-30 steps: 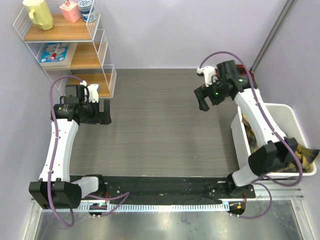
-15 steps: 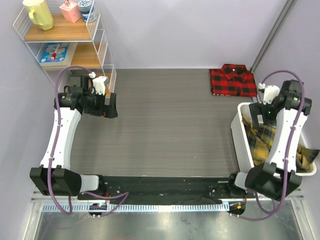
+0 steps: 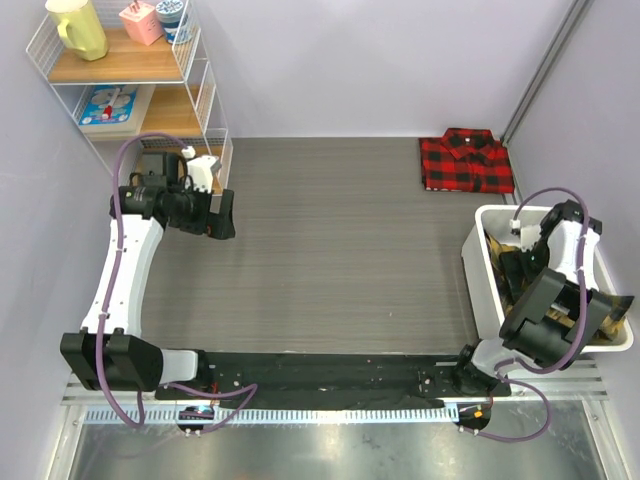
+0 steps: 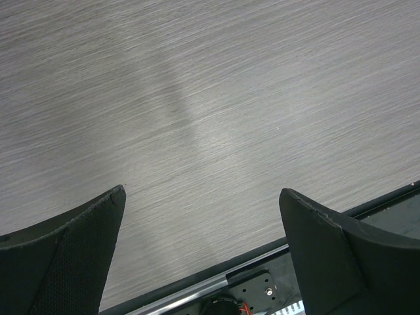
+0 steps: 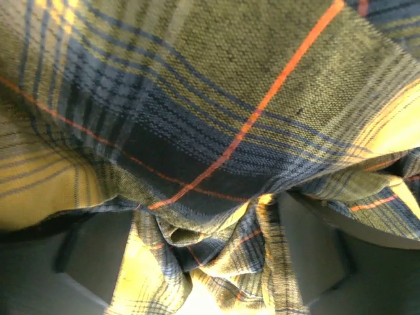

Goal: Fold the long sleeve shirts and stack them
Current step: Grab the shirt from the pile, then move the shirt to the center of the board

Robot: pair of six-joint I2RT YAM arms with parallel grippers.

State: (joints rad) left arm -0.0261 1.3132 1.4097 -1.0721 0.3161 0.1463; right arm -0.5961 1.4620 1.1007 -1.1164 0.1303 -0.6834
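Note:
The red-and-black long sleeve shirt point(image 3: 466, 162) lies folded flat at the table's far right corner. The yellow plaid shirt point(image 3: 497, 243) is crumpled inside the white bin point(image 3: 478, 290) at the right. My right gripper point(image 3: 518, 268) reaches down into that bin. In the right wrist view its jaws point(image 5: 207, 216) stand open, pressed into the yellow shirt point(image 5: 216, 98), with a bunch of cloth between the fingers point(image 5: 315, 249). My left gripper point(image 3: 222, 212) hovers over the left of the table, open and with nothing in it point(image 4: 203, 190).
A wire shelf unit point(image 3: 140, 90) with a yellow jug, cups and a box stands at the far left corner, close to the left arm. The black base rail point(image 3: 320, 375) runs along the near edge. A grey pole point(image 3: 545, 60) rises at the far right.
My right arm swung from above the red shirt over to the bin and has dropped into the yellow shirt. The left gripper shifted slightly right and toward the shelf, then held.

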